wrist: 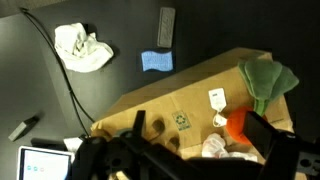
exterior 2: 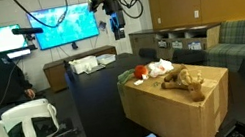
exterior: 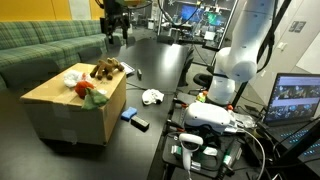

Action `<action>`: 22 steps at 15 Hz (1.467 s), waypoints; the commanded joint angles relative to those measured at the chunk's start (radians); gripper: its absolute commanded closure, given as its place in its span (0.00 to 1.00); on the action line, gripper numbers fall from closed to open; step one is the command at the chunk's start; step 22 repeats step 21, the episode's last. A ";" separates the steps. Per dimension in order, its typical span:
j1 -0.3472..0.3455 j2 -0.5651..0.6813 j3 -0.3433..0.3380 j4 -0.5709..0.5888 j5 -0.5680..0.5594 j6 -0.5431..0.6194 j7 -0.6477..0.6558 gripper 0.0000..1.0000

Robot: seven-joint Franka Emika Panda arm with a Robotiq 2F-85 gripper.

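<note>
A dark table (exterior: 150, 60) is carrying a cardboard box (exterior: 70, 115). The pincer (exterior: 114, 35) is hanging high above, spread wide, holding nothing. A brown plush toy (exterior: 106, 69) is lying on the box top; descending carelessly risks knocking it off.

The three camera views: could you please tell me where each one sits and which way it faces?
In an exterior view: beside the white arm, facing the cardboard box and green couch; claw high behind.
In an exterior view: beyond the cardboard box, facing back toward a wall screen; claw above.
Wrist view: high up, looking down on the cardboard box; dark claw fingers along the bottom.
All three share the cardboard box and claw.
</note>
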 commanded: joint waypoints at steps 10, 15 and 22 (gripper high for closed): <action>-0.139 -0.497 -0.036 -0.452 0.180 -0.009 -0.300 0.00; -0.146 -0.592 -0.047 -0.666 0.208 0.232 -0.321 0.00; -0.159 -0.592 -0.056 -0.740 0.194 0.338 -0.342 0.00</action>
